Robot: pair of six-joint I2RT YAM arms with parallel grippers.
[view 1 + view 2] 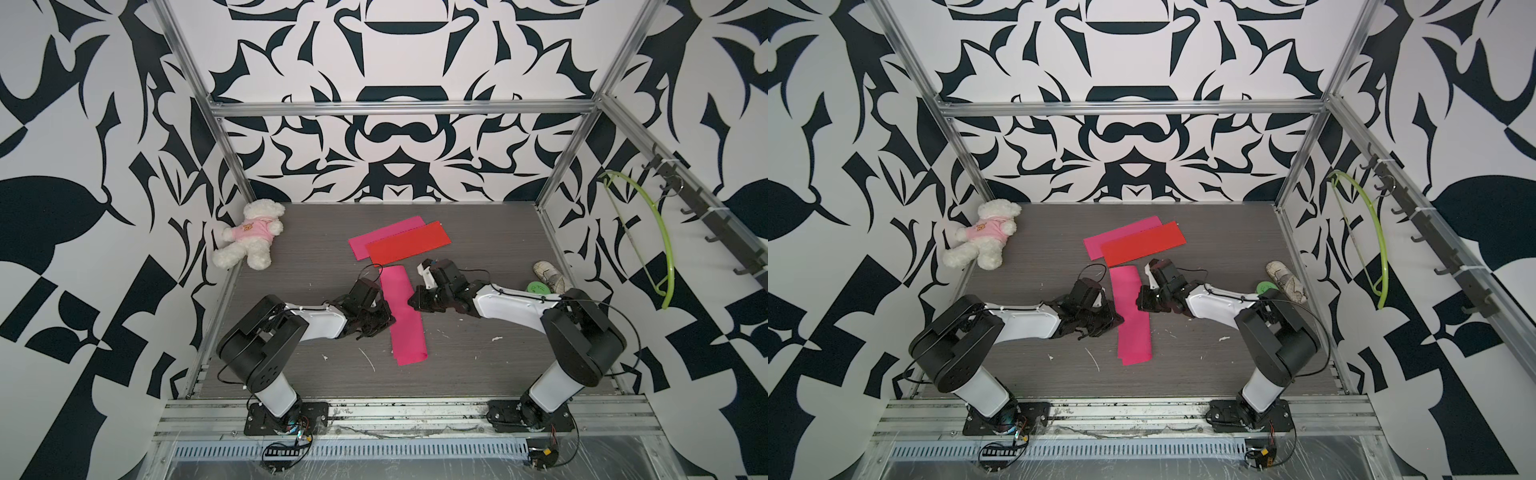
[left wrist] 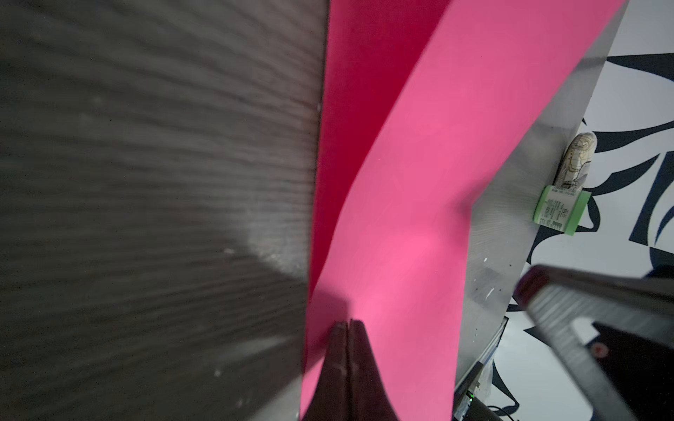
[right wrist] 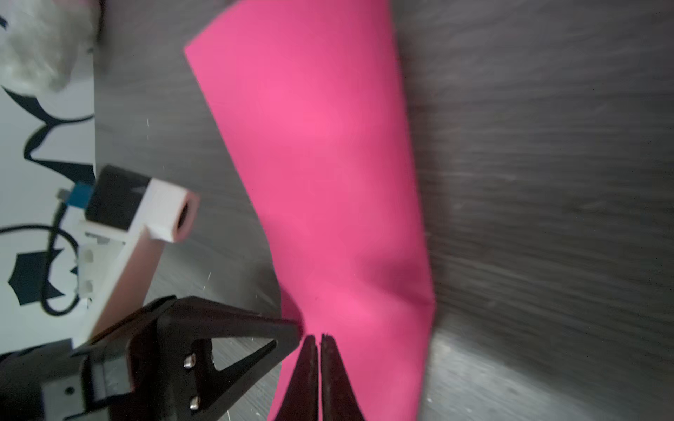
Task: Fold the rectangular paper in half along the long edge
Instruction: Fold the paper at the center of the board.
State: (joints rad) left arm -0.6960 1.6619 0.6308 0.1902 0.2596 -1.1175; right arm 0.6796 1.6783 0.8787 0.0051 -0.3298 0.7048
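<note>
The pink paper lay mid-table between your two arms, with its long edges running from far to near and slanting slightly right toward the near end. Your left gripper sat at its left long edge. Your right gripper sat at its right long edge a little farther back, so the two faced each other across the strip. In the left wrist view the fingertips were clenched tip to tip right at the sheet's edge, where a bright upper layer curved up off a darker, shadowed one. You could not tell whether paper was nipped between them. In the right wrist view the fingertips were pressed almost together over the pink surface, with only a hairline slit showing, and any hold on the sheet could not be made out. The near short end bulged in a loose roll instead of lying flat. Just beyond the far short end lay a red sheet, overlapping a second pink sheet. You had bare table near and left of the strip, and more at its near right. A teddy bear sat well apart in the far left corner. A shoe and a green roll crowded the right edge beside your right arm.
</note>
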